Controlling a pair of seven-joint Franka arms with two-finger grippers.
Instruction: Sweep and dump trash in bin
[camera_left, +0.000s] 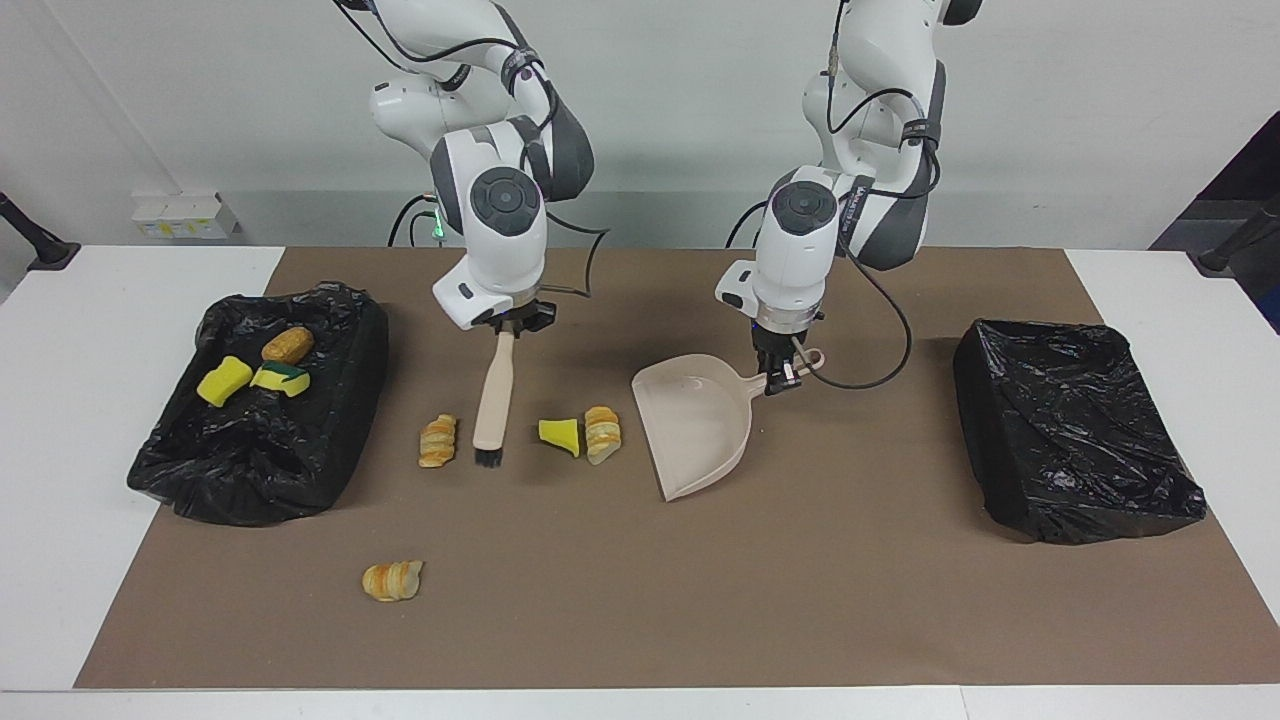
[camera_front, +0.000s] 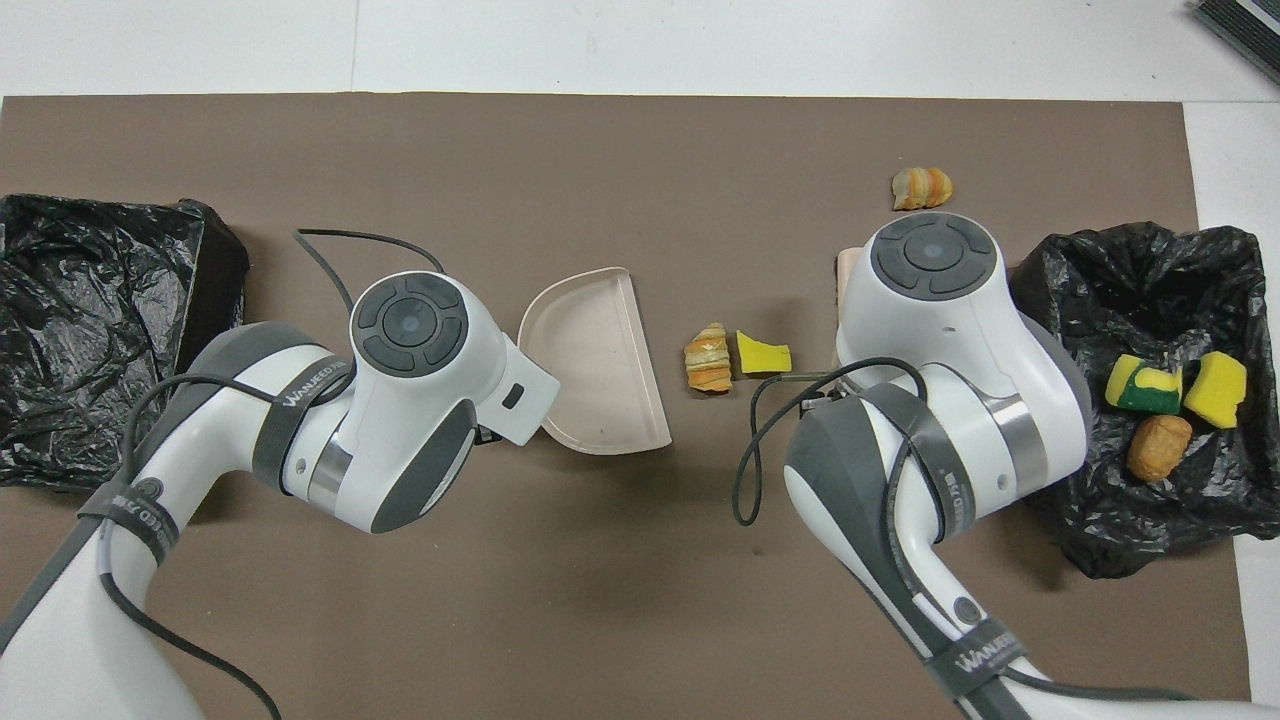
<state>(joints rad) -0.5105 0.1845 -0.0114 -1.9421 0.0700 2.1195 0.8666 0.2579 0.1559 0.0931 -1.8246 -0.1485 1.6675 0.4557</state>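
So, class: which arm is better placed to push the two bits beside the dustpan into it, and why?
The right arm: the right gripper holds the brush just beside the sponge chunk and bread slice. The left gripper holds the dustpan.

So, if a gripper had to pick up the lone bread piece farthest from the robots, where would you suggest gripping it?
Probably from straight above, fingers closing across the short width of the bread piece. It lies flat and apart from everything on the brown mat.
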